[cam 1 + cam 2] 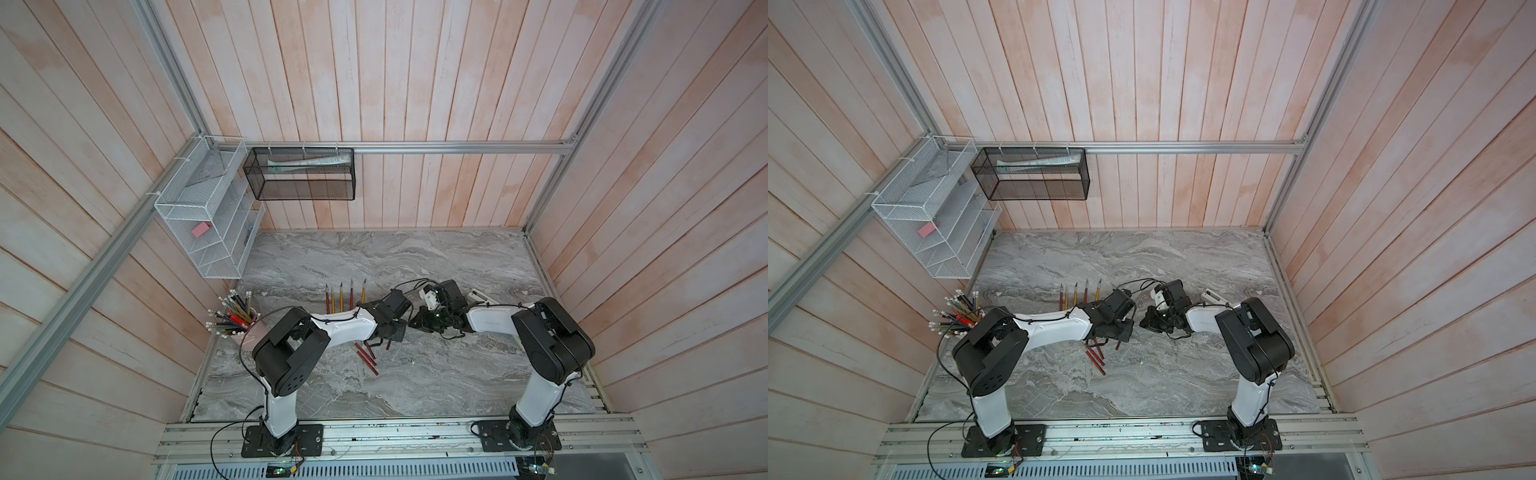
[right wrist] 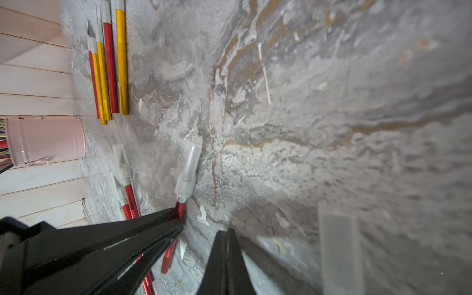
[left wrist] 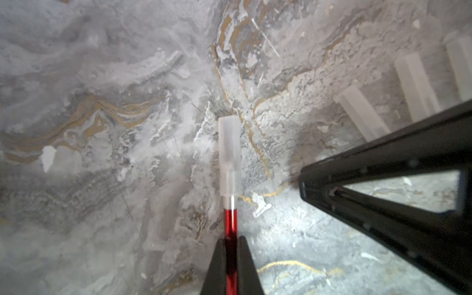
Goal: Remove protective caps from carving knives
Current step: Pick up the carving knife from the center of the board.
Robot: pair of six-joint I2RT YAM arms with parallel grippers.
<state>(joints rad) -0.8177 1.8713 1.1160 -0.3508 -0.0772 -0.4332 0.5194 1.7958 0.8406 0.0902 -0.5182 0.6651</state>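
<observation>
Left gripper [image 3: 231, 241] is clamped tight on the red knife [image 3: 231, 219], jaws pinching the handle a bit back from the silver collar. The whitish cap [image 3: 229, 153] is on that knife's blade end and sticks straight out ahead of the left gripper tips, over the marble worktop [image 1: 415, 257]. Can't tell if the cap touches the worktop.

Right gripper [image 2: 226, 233] is fully closed with nothing in it. Its tips are near the held knife's handle but apart from it, off to one side of the cap. In both top views the two grippers sit close together, mid worktop.

Loose caps [image 3: 362, 115]: three lie side by side on the worktop beyond the right gripper, partly hidden by it, blurry.

Uncapped knives [image 1: 345, 296]: a row of five, red and yellow, parallel, blades bare. They lie on the far side of the left gripper, well apart from it.

Capped red knives [image 1: 366, 357]: a few lie on the worktop on the near side of the left gripper, partly under the left arm. The right wrist view shows two of them with caps on, just beside the left gripper.

Pink cup [image 1: 248, 334] of pencils stands past the left arm, well apart from both grippers.

A blurry translucent strip [image 2: 339, 250] lies close to the right gripper; can't tell what it is.
</observation>
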